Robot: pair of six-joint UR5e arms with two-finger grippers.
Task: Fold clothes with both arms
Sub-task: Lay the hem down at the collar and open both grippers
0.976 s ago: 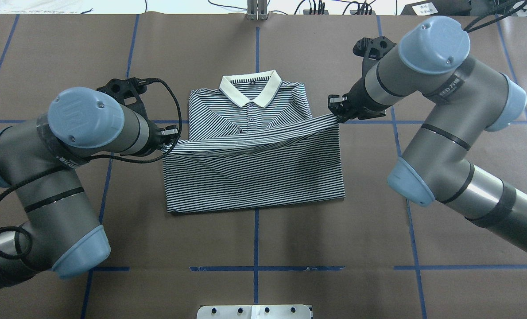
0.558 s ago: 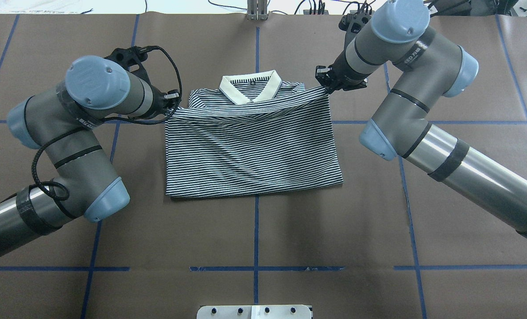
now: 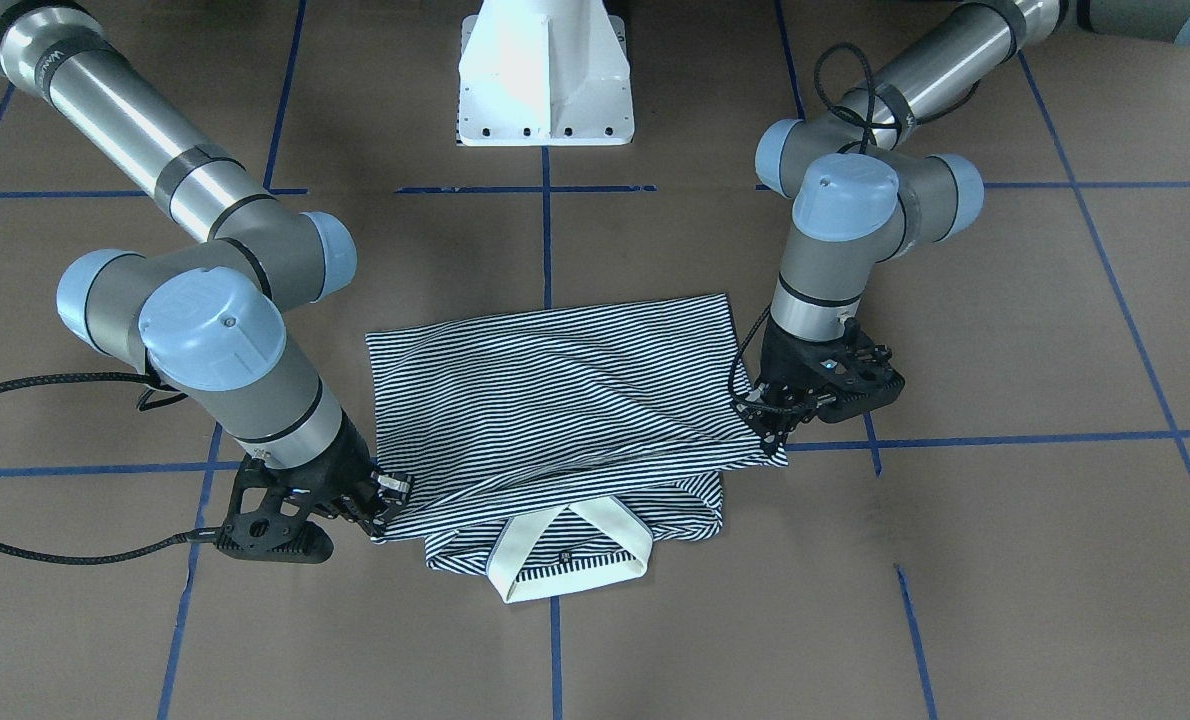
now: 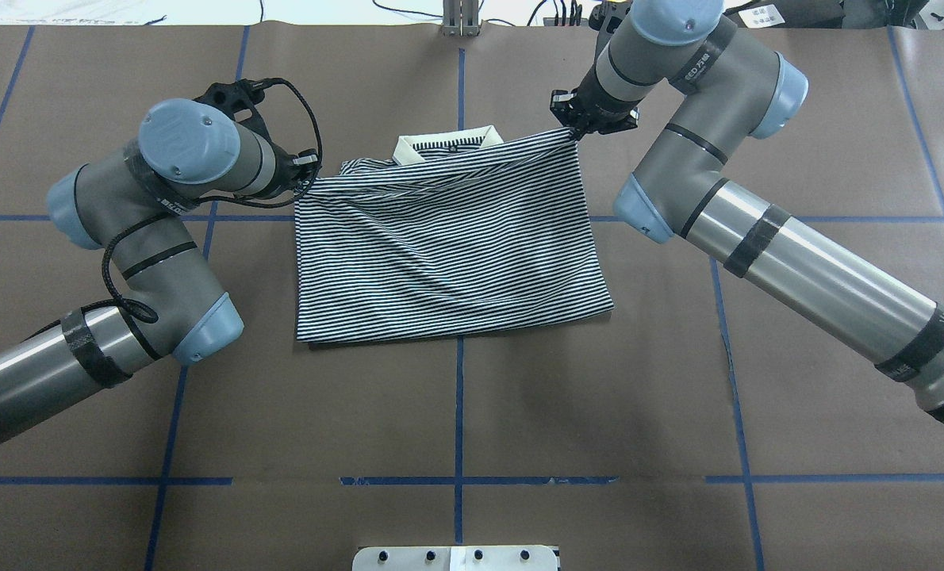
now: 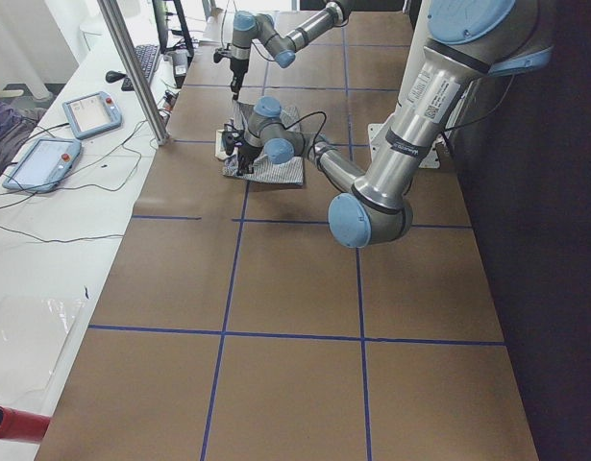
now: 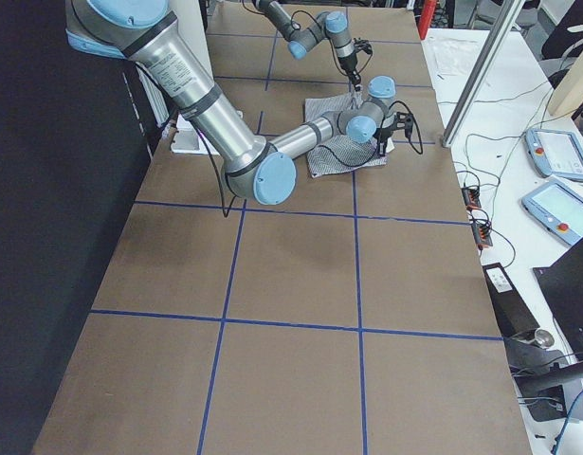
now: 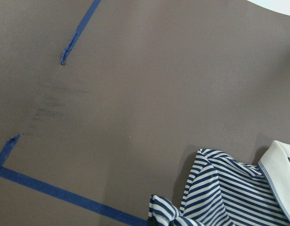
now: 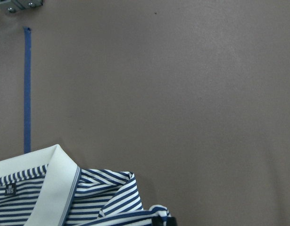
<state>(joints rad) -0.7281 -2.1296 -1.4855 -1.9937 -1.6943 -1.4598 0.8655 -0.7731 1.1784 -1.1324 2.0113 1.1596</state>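
The navy-and-white striped polo shirt lies in the middle of the brown table. Its lower half is folded up over the chest, and only the cream collar and a strip of shoulder show past the lifted edge. My left gripper is shut on the left corner of that edge. My right gripper is shut on the right corner, a little farther along than the left. Facing the robot, the shirt spans between the left gripper and the right gripper, with the collar poking out below. Both wrist views show the collar below.
Blue tape lines grid the brown table cover. The white pedestal base stands behind the shirt, with a metal plate at the near edge. Teach pendants and cables lie on the side bench beyond a metal post.
Both grippers have carried the shirt's gripped edge farther toward the collar. The folded layer now covers the chest, with most of the collar still showing, and the right side leads.
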